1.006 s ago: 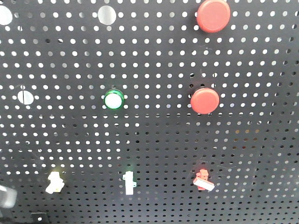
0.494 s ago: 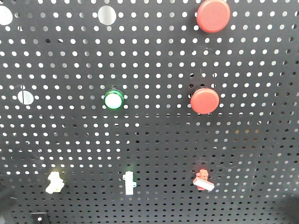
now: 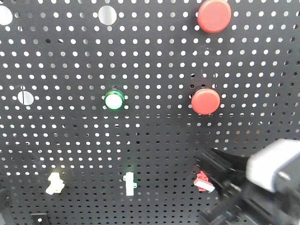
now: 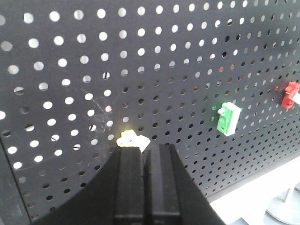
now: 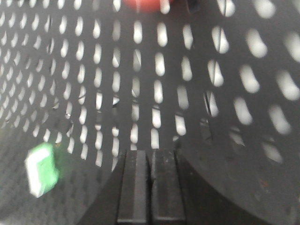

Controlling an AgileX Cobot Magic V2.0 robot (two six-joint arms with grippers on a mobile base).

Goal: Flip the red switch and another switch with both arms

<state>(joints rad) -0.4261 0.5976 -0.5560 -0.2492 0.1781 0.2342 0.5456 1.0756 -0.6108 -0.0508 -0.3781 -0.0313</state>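
The red switch [image 3: 203, 181] sits low on the black pegboard [image 3: 154, 140], its white lever pointing down-right. My right gripper [image 3: 206, 161] reaches in from the lower right, dark fingers just above the switch and close to it. In the right wrist view the right gripper [image 5: 151, 152] is shut against the board, and the red switch is hidden there. The pale yellow-white switch [image 3: 55, 183] is at the lower left. My left gripper [image 4: 145, 147] is shut, with its tips right below that switch [image 4: 132, 139]; I cannot tell whether they touch.
A slim green-white toggle [image 3: 130, 183] sits between the two switches, also in the wrist views [image 4: 228, 118] [image 5: 41, 169]. A green round button [image 3: 114, 100] and two large red push buttons [image 3: 214, 15] [image 3: 205, 101] are higher on the board.
My right arm has come into the front view from the lower right, up to the red switch. The grey blur at the lower left edge is now a dark shape.
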